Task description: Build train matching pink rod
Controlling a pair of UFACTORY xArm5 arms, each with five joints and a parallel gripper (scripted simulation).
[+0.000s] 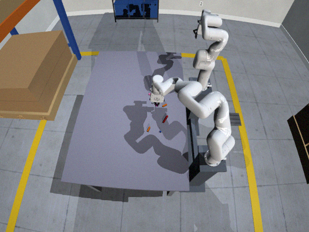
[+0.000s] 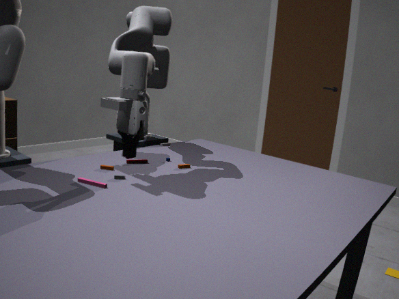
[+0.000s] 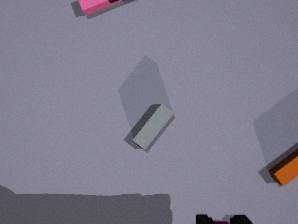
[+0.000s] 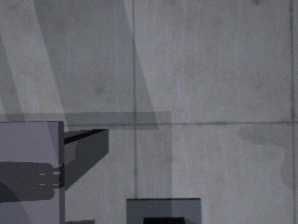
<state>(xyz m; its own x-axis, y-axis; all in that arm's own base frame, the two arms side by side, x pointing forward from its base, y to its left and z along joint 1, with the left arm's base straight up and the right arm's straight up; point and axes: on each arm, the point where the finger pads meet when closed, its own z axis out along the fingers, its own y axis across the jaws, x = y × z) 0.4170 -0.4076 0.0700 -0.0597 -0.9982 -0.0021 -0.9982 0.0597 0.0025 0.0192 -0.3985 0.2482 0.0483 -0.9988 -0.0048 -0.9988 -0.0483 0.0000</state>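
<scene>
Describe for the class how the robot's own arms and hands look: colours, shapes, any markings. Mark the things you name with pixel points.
Both arms (image 1: 223,114) (image 2: 140,34) (image 1: 205,71) (image 2: 10,51) are glossy white, with rounded, tube-like segments and bulging joints. The left hand (image 1: 156,105) (image 2: 129,156) has a pale, blocky body and black fingers. Any lettering is too small to read.

No readable writing in these views.
On the gripper housing of the left arm (image 1: 157,99), in the top view, there is a small dark marking, but it is too small and too blurred, so I cannot read which letters or signs it has.
</scene>
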